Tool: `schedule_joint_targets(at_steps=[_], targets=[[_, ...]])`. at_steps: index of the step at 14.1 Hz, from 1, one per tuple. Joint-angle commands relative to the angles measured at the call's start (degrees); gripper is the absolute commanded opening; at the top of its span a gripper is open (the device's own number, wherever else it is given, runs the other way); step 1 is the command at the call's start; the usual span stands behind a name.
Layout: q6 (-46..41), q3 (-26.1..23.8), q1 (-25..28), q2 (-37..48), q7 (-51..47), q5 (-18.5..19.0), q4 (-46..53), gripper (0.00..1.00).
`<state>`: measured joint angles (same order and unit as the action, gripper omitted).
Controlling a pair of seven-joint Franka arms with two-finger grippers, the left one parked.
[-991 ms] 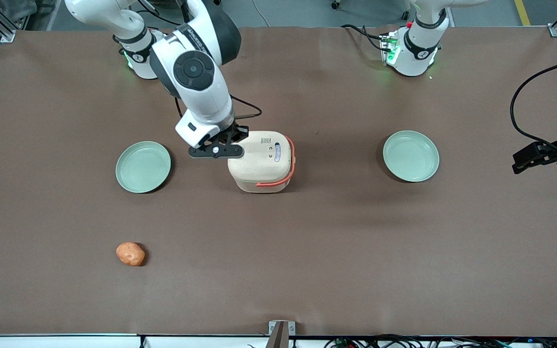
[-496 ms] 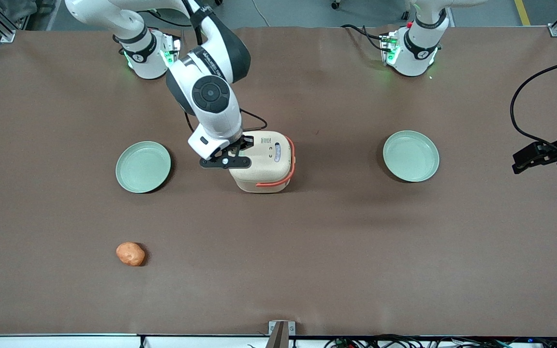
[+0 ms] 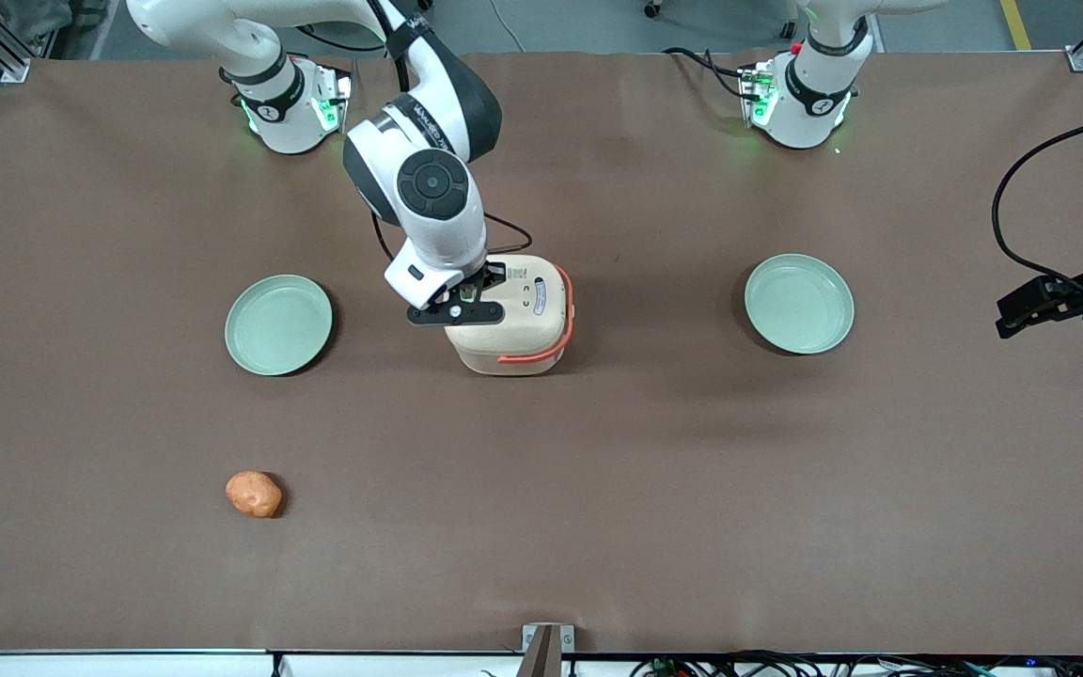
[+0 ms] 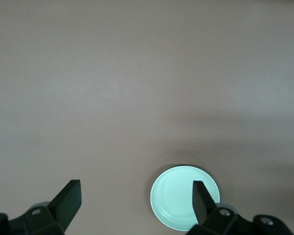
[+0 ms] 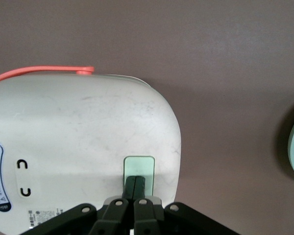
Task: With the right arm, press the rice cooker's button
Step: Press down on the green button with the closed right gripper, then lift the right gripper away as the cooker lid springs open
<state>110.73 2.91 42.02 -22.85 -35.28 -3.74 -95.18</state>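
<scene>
One rice cooker (image 3: 510,316) stands upright near the middle of the table (image 3: 598,489), between two pale green plates (image 3: 278,324) (image 3: 799,303), one toward each arm's end; a single orange lump (image 3: 254,494) lies nearer the front camera. The cooker's lid faces up, its coral handle (image 3: 551,348) on the side toward the parked arm. The one button (image 5: 139,167) (a rounded rectangle) sits at the lid's edge toward the working arm. The right arm (image 3: 424,188) holds its gripper (image 5: 135,188) over it, fingers pressed together, holding nothing, tips at the button.
</scene>
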Motion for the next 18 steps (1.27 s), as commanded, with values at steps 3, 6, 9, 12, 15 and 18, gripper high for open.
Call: schedule_joint_targets(at_steps=[3,6,9,12,15,18], targets=[[1.59,0.61,0.43,-1.93,-0.49,-0.3,-0.53,0.02],[1.51,0.61,0.26,-1.85,-0.49,-0.3,-0.89,0.02],[-2.61,0.61,-0.01,2.35,-1.98,-0.39,-0.36,0.02],[-5.69,0.96,-0.36,6.75,-4.53,-0.39,-0.18,0.04],[-9.73,1.05,-3.33,11.06,-4.01,-0.3,0.17,0.08],[-11.85,1.13,-9.39,13.88,-3.74,-0.3,0.17,0.27]])
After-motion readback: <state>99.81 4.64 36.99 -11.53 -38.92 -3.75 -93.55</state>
